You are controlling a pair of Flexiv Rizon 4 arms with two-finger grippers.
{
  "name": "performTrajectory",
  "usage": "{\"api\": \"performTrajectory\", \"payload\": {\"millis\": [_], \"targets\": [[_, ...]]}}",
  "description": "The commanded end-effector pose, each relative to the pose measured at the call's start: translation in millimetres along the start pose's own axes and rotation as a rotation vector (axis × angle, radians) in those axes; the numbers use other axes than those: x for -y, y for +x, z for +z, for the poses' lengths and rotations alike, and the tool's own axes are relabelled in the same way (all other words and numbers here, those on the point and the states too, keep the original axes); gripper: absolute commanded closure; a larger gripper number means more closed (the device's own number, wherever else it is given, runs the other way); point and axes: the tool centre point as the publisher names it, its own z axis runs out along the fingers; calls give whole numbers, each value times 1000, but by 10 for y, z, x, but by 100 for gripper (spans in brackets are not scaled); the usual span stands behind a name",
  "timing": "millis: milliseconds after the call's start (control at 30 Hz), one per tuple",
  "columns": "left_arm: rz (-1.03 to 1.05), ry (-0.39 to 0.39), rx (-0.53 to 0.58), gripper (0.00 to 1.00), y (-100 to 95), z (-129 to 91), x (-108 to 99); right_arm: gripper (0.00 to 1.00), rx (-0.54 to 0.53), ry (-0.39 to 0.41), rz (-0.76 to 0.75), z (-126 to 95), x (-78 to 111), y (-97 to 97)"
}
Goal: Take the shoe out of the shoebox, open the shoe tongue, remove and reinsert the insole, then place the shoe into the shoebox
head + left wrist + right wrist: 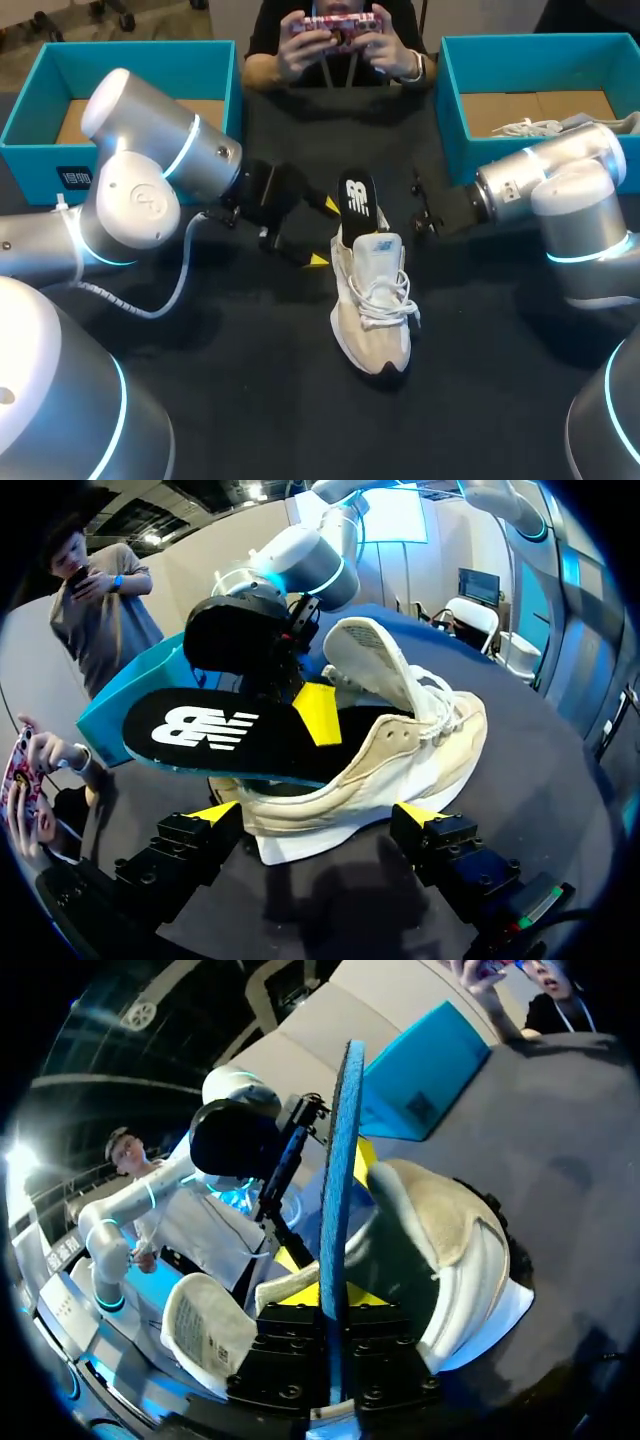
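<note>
On the dark counter (250, 400) the beige shoe (372, 310) sits upright, tongue (375, 660) lifted. Its black insole (358, 203) stands half out of the heel, lower end hidden inside. My right end effector (335, 1295) is clenched on the insole's edge. My left end effector (318, 812) is spread wide at the heel; contact I can't make out.

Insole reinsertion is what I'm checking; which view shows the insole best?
Left wrist view: the insole shows its broad printed top, one end in the shoe. Head view shows only its outer end; right wrist view sees it edge-on.
</note>
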Motion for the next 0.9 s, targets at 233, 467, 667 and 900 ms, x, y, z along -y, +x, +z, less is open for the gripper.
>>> {"api": "performTrajectory", "payload": {"millis": [233, 467, 667, 900], "targets": [[-5, 0, 1, 0, 2, 15, -21, 81, 20, 14, -22, -37, -131, 76], [-9, -2, -1, 0, 13, -9, -47, 82, 21, 21, -34, -46, -242, -9], [-12, -2, 6, 0, 19, -46, -51, 85, 4, 48, -43, -46, -340, -74], [-15, 2, 11, 0, 24, -40, -53, 100, -52, 63, -3, -49, -257, -92]]}}
